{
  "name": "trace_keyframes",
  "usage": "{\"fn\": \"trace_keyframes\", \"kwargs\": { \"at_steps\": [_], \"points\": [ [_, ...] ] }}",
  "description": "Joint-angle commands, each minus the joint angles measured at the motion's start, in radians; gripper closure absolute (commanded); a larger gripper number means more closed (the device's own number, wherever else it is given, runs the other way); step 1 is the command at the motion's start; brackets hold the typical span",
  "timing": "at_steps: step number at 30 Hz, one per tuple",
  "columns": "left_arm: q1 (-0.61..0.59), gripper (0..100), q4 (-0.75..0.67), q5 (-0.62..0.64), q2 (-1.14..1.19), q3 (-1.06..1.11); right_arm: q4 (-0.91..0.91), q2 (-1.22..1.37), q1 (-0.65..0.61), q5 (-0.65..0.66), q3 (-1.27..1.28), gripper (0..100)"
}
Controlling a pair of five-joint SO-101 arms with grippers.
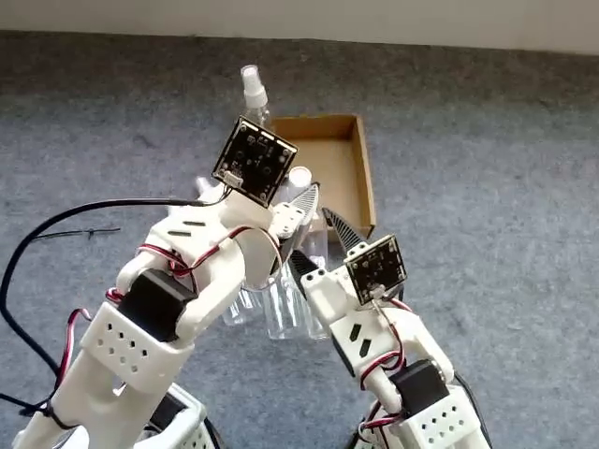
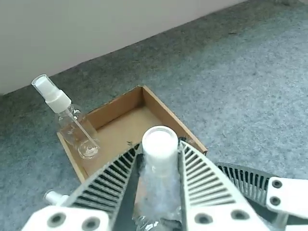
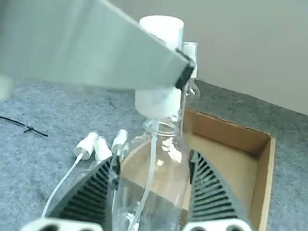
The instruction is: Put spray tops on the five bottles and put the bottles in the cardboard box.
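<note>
The right gripper [image 3: 153, 166] clasps a clear bottle [image 3: 154, 192] by its body, upright, just before the cardboard box [image 1: 363, 173]. Above, the left gripper [image 2: 159, 148] pinches the white spray top [image 2: 158, 137] at the bottle's neck. Loose spray tops [image 3: 96, 144] lie beside it on the carpet [image 1: 487, 140] — and a capped bottle [image 2: 74, 127] stands in the box's far corner.

An open, shallow brown cardboard box [image 1: 365, 178] lies flat on the grey worktop [image 1: 487, 140]. In its far corner stands a capped clear plastic bottle [image 2: 72, 122], upright. A second clear bottle [image 3: 154, 185] is upright just before the box. Its white spray top [image 2: 159, 139] sits on the neck and the thin tube hangs inside. The left gripper [image 2: 159, 145] has its jaws closed on this top. The right gripper [image 3: 153, 161] has its jaws closed around the body. Loose white spray tops [image 3: 91, 144] with tubes lie on the worktop beside it. More clear bottles [image 1: 271, 313], partly hidden, are nearby.
</note>
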Motion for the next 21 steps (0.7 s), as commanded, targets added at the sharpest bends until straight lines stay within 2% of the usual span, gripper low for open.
{"fn": "trace_keyframes", "kwargs": {
  "at_steps": [1,6,11,18,21],
  "points": [
    [-0.021,97,0.014,-0.012,-0.005,-0.002,-0.033,-0.016,0.038,-0.02,-0.021,99.4],
    [-0.018,86,0.015,-0.115,-0.005,-0.002,-0.033,-0.016,0.038,-0.023,-0.021,99.4],
    [-0.022,85,0.018,-0.123,-0.007,-0.058,-0.033,-0.013,0.038,-0.025,-0.021,99.4],
    [-0.016,85,0.117,-0.123,-0.001,-0.282,-0.033,-0.012,0.038,-0.025,-0.021,99.4],
    [-0.022,85,0.118,-0.124,0.002,-0.338,-0.033,-0.012,0.038,-0.025,-0.021,99.4]
  ]
}}
